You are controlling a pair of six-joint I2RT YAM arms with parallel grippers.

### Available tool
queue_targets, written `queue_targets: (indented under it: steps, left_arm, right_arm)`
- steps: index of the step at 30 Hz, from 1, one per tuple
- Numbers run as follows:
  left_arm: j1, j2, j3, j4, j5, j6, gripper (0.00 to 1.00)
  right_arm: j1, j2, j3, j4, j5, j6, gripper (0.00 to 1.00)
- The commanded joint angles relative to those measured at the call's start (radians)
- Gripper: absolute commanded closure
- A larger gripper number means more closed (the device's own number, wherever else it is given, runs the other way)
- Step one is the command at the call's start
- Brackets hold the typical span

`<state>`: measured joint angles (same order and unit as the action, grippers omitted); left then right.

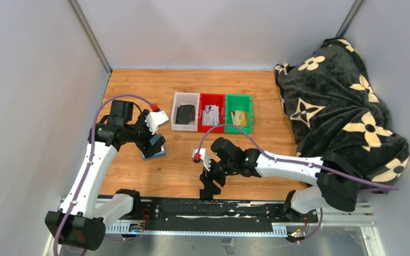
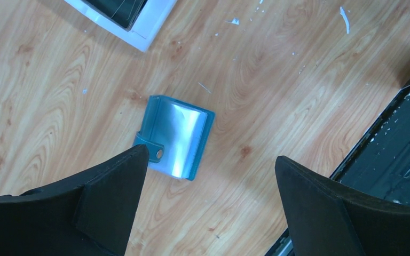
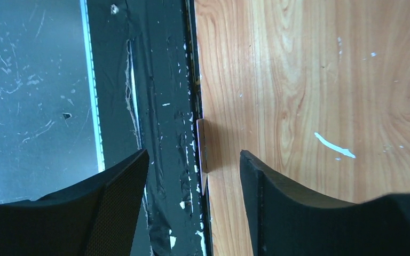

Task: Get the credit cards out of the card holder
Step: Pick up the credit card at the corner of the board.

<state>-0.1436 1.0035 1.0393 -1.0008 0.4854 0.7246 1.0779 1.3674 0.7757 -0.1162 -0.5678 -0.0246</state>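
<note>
The card holder (image 2: 177,136) lies closed on the wooden table, slate-blue with glossy clear sleeves and a snap strap on its left side. In the top view only its blue edge (image 1: 160,155) shows under my left gripper (image 1: 154,145). My left gripper (image 2: 211,156) hovers above it, open and empty, with its left finger (image 2: 112,197) next to the strap. I cannot tell whether any credit cards are in the sleeves. My right gripper (image 1: 209,188) is open and empty at the table's front edge (image 3: 193,154), far from the holder.
Three bins stand in a row at the back: white (image 1: 177,98) with a dark flat item, red (image 1: 212,97) with pale card-like pieces, green (image 1: 238,98) with tan ones. A black flowered blanket (image 1: 336,106) fills the right. A black rail (image 3: 160,106) runs along the front edge.
</note>
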Motion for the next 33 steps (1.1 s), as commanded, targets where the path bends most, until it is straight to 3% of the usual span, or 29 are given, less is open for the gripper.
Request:
queue_targets:
  steps: [1, 8, 16, 18, 21, 33]
  left_arm:
    - [0.021, 0.017, 0.022, -0.027, 0.026, -0.023, 0.00]
    - [0.030, 0.015, 0.028, -0.027, 0.062, -0.024, 0.00]
    - [0.030, 0.013, 0.042, -0.027, 0.101, -0.070, 0.00]
    - [0.030, 0.001, 0.044, -0.027, 0.114, -0.071, 0.00]
    - [0.030, -0.025, 0.037, -0.027, 0.159, -0.082, 0.00]
    - [0.030, -0.082, -0.035, -0.027, 0.399, -0.146, 0.01]
  right_arm:
    - [0.019, 0.059, 0.039, -0.008, -0.018, -0.053, 0.34]
    - [0.027, 0.125, 0.060, -0.013, -0.023, -0.060, 0.42]
    - [0.042, 0.177, 0.062, -0.040, -0.043, -0.084, 0.61]
    - [0.042, 0.176, 0.072, -0.057, -0.027, -0.095, 0.72]
    - [0.040, 0.145, 0.102, -0.091, 0.006, -0.107, 0.98]
    - [-0.111, 0.015, 0.271, -0.135, -0.160, -0.034, 1.00]
